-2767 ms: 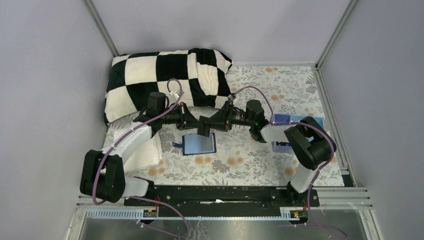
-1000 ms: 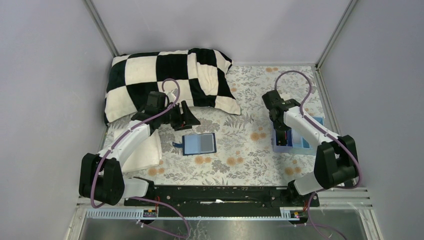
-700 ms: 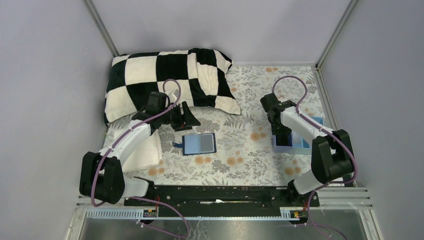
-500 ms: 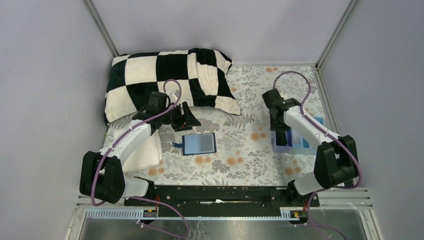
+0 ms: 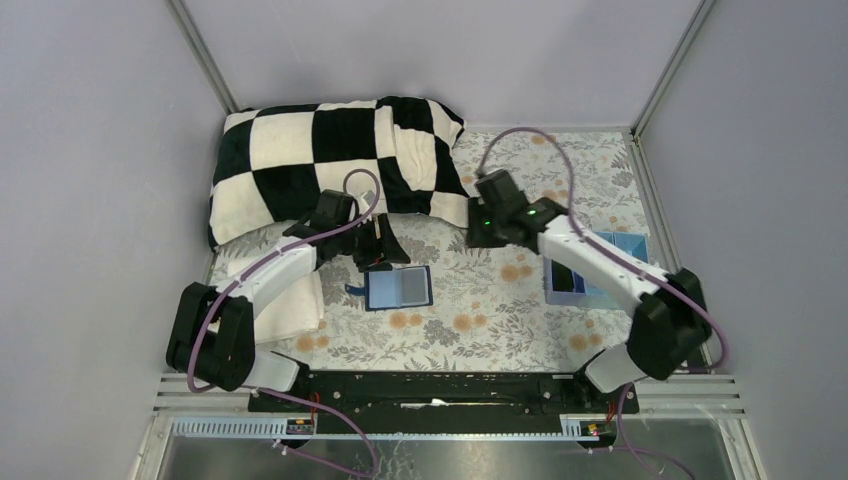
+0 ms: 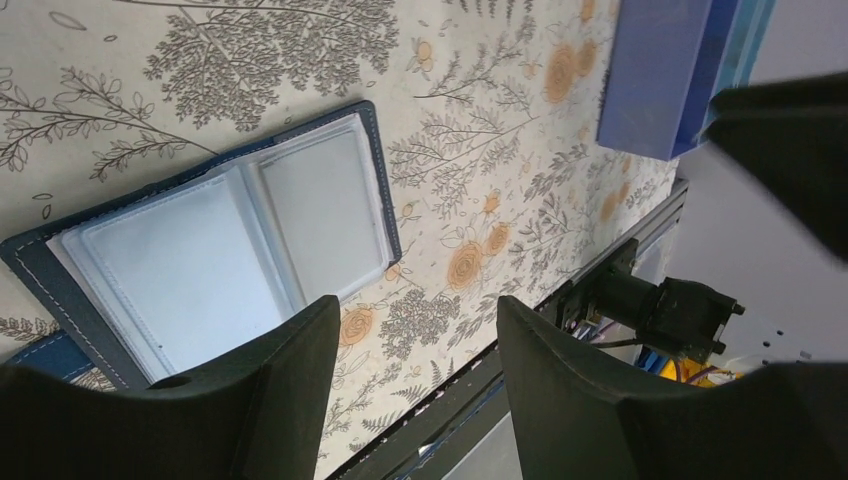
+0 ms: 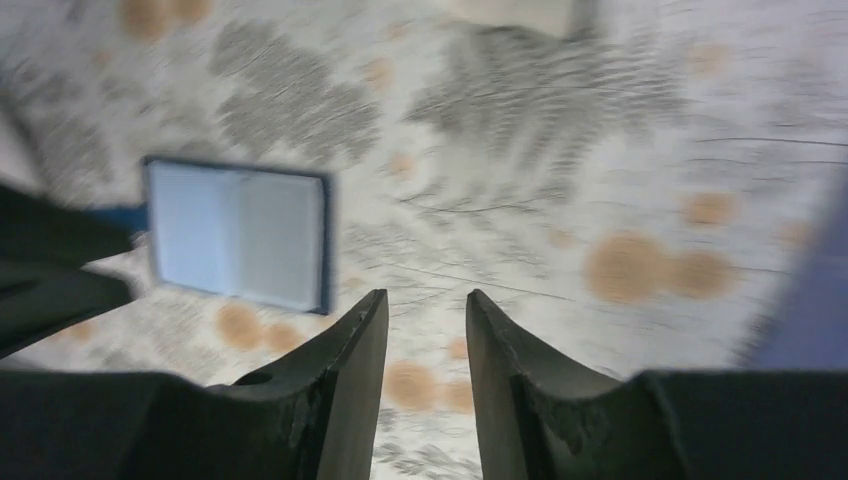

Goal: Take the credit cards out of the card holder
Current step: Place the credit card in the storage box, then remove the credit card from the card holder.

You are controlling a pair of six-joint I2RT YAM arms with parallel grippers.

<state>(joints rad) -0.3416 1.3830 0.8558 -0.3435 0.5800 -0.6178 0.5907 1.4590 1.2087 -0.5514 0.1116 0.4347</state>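
Observation:
The card holder lies open and flat on the floral cloth, navy edge around pale blue sleeves, its tab pointing left. It also shows in the left wrist view and, blurred, in the right wrist view. I cannot make out any credit cards in its sleeves. My left gripper hovers just behind the holder, open and empty. Out over the middle of the cloth, right of the holder, my right gripper is open with nothing between its fingers.
A light-blue compartment tray stands at the right with something dark and flat in its near compartment. A black-and-white checked pillow fills the back left. A folded white towel lies under the left arm.
My right arm has swung from above the tray leftward to the middle of the cloth, and its gripper has partly closed. The left gripper has shifted slightly toward the card holder.

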